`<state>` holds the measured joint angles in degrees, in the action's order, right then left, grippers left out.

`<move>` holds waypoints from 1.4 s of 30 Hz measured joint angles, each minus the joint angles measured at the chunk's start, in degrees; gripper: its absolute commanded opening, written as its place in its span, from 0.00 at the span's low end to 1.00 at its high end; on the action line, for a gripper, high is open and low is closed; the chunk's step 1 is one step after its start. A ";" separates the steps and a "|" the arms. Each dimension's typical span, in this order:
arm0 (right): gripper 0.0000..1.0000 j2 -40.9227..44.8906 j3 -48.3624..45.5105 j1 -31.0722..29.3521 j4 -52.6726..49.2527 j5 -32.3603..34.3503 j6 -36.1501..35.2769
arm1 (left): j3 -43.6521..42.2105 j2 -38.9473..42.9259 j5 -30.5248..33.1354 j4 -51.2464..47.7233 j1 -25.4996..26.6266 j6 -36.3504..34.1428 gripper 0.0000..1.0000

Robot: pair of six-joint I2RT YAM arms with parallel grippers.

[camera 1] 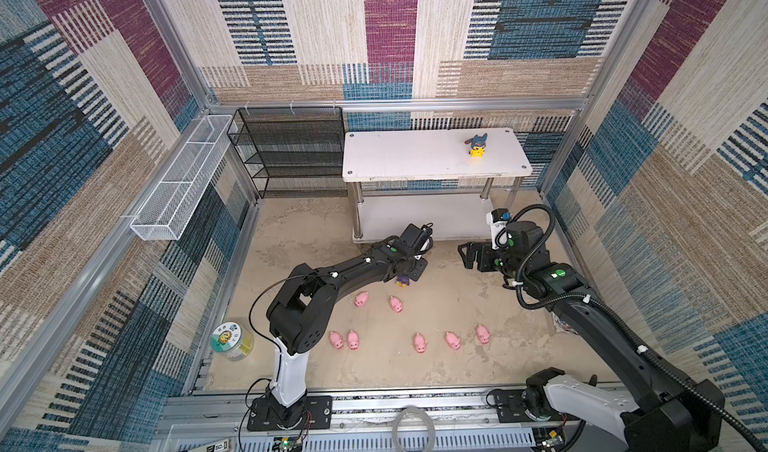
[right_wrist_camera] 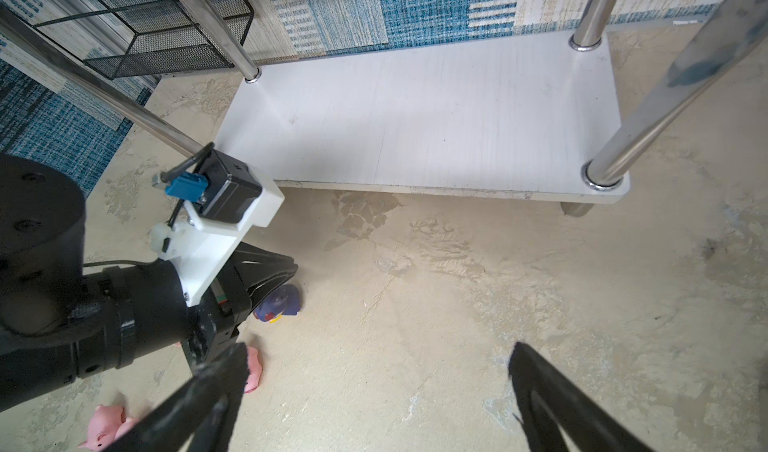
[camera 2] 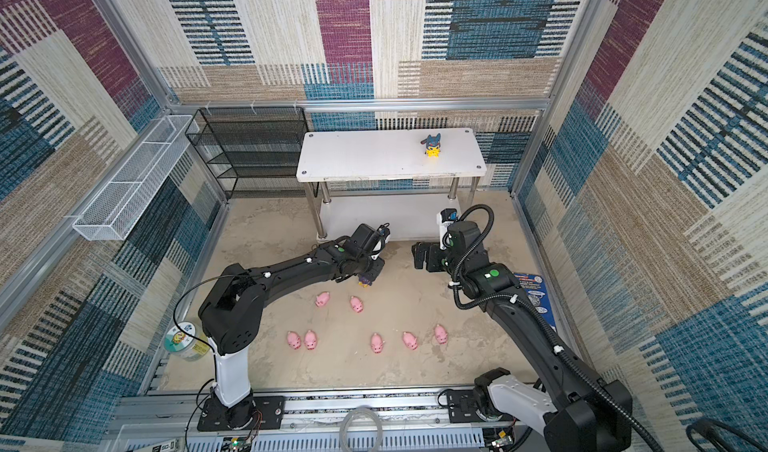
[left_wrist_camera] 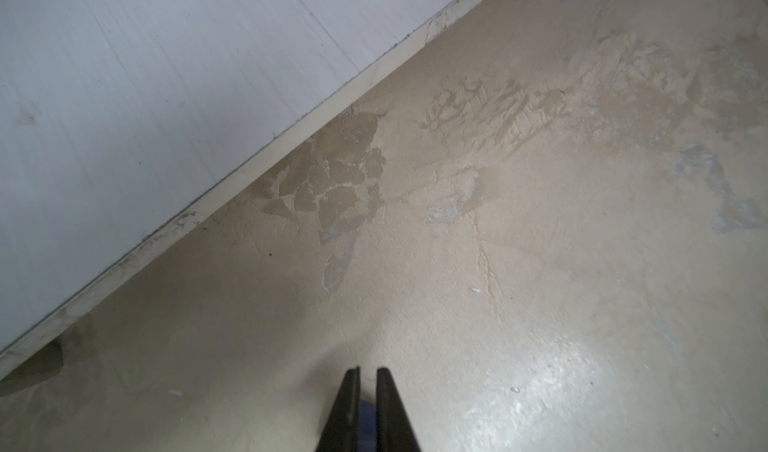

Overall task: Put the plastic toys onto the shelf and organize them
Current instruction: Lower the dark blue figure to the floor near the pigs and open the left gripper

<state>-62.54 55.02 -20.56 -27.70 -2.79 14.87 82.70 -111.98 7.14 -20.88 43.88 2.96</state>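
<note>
End effector point(left_wrist_camera: 368, 370) of outstretched left arm point(camera 1: 353, 269) pinches figurine point(right_wrist_camera: 280, 302).

My top views look down from high above everything, left wrist view close over floor point(left_wrist_camera: 519, 284) beside the shelf point(left_wrist_camera: 124, 97), right wrist view sharing that shelf edge.

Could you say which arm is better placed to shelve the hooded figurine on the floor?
Left: the left gripper pinches the hooded figurine near the shelf; the right gripper is open, empty.
</note>
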 measured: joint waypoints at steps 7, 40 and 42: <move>1.00 0.00 0.04 0.00 -0.02 0.39 -0.02 | 0.70 -0.07 0.04 -0.44 0.00 -0.20 0.22; 1.00 5.18 -3.26 -1.36 -0.85 -3.65 3.30 | -11.08 8.35 -12.22 -5.53 0.11 5.79 0.46; 1.00 5.46 -3.56 -1.36 -0.85 -3.65 3.28 | -9.77 6.32 -13.35 -6.16 0.11 6.29 0.46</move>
<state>-57.08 51.46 -21.91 -28.56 -6.44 18.15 72.93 -105.67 -6.22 -27.05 43.99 9.26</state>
